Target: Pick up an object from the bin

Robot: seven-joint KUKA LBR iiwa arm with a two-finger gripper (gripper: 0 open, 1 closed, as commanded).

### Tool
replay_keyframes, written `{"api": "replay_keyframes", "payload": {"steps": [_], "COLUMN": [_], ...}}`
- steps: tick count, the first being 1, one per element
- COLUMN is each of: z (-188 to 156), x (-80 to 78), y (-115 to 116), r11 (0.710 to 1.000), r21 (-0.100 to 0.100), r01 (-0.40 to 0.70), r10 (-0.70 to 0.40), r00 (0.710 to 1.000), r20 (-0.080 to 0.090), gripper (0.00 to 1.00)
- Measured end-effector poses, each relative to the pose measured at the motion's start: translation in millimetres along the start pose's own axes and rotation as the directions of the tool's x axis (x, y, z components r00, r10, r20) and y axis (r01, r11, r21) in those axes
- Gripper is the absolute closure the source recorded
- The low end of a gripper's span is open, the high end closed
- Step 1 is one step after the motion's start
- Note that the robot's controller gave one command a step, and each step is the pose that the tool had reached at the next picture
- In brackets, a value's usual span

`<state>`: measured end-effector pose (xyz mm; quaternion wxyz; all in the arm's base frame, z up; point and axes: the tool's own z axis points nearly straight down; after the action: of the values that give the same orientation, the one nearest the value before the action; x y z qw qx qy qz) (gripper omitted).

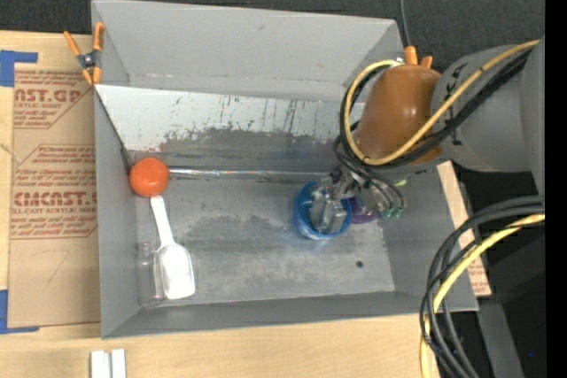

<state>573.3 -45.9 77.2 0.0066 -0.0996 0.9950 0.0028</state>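
My gripper (330, 210) is down at the right side of the bin floor, right over a round blue object (310, 217) that looks like a small cup or lid. Its metal fingers reach into or onto the blue thing, and part of that thing is hidden beneath them. A purple piece (363, 210) shows just to the right, under the wrist. Far off at the left lie an orange ball (149, 176) and a white scoop (170, 250) with a long handle.
A clear plastic item (147, 270) lies beside the scoop in the front left corner. The arm with its orange cover and yellow cables hangs over the bin's right wall. A small dark speck sits on the floor in front of the gripper.
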Motion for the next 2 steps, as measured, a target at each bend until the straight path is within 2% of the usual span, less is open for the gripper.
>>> {"api": "replay_keyframes", "payload": {"steps": [1,2], "z": [0.2,-3.2], "x": [0.6,11.3], "y": [0.4,15.1], "r11": [1.0,0.998], "r21": [0.0,0.01], "r01": [0.0,0.054], "r10": [0.0,-0.054], "r00": [1.0,0.998], "r20": [0.0,0.027], "gripper": [1.0,0.0]}}
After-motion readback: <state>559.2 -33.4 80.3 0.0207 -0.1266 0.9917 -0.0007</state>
